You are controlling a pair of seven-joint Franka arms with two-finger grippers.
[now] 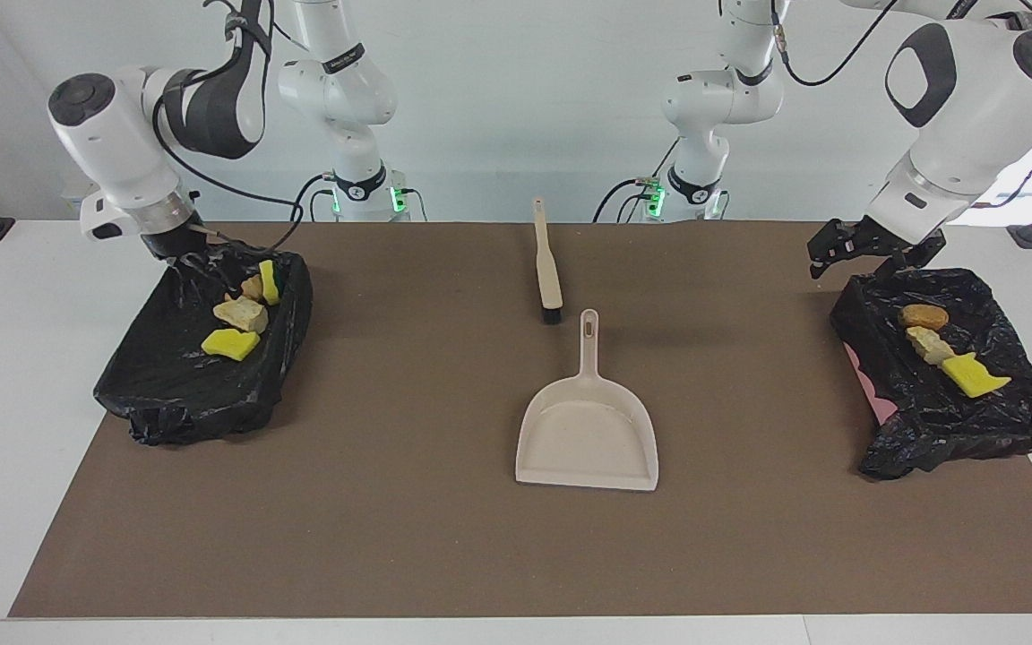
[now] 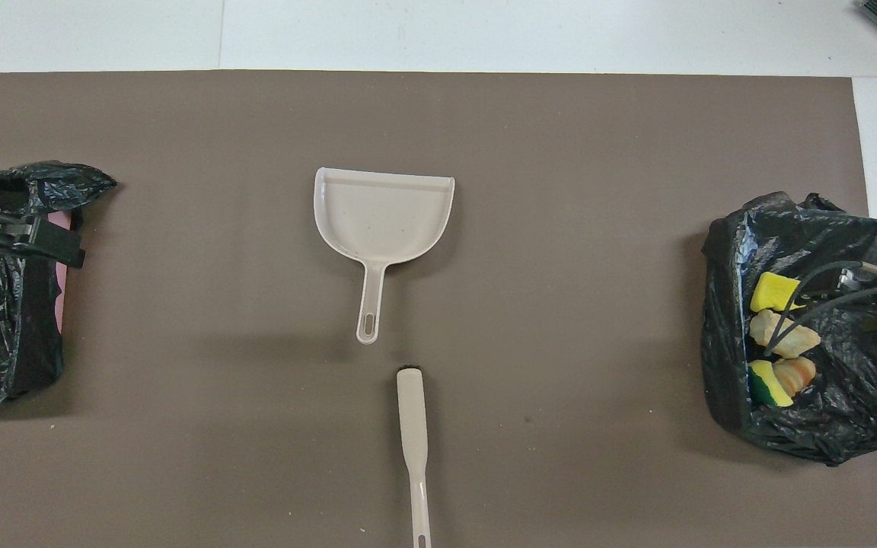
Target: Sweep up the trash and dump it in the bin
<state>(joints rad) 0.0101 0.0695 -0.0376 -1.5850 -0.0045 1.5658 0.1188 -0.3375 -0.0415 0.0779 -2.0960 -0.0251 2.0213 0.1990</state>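
Seven scraps of trash sit in two black-lined bins: four (image 1: 243, 313) in the bin (image 1: 176, 394) at the right arm's end, three (image 1: 937, 345) in the bin (image 1: 973, 430) at the left arm's. They are yellow sponge chunks, pale lumps and one brown nugget. One dustpan (image 1: 588, 439) and one brush (image 1: 548, 269) lie mid-table. The left gripper (image 1: 843, 251), fingers wide, is over its bin's rim; the right gripper (image 1: 189, 267), fingers wide too, is down at its bin.

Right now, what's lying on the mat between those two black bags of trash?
In both views: a beige dustpan and, nearer to the robots, a beige-handled brush. Otherwise bare brown mat.

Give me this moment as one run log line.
trash: yellow sponge chunks and beige lumps in two black-bagged bins | beige plastic dustpan, brush: on mat, untouched | right tool, left tool: at bins
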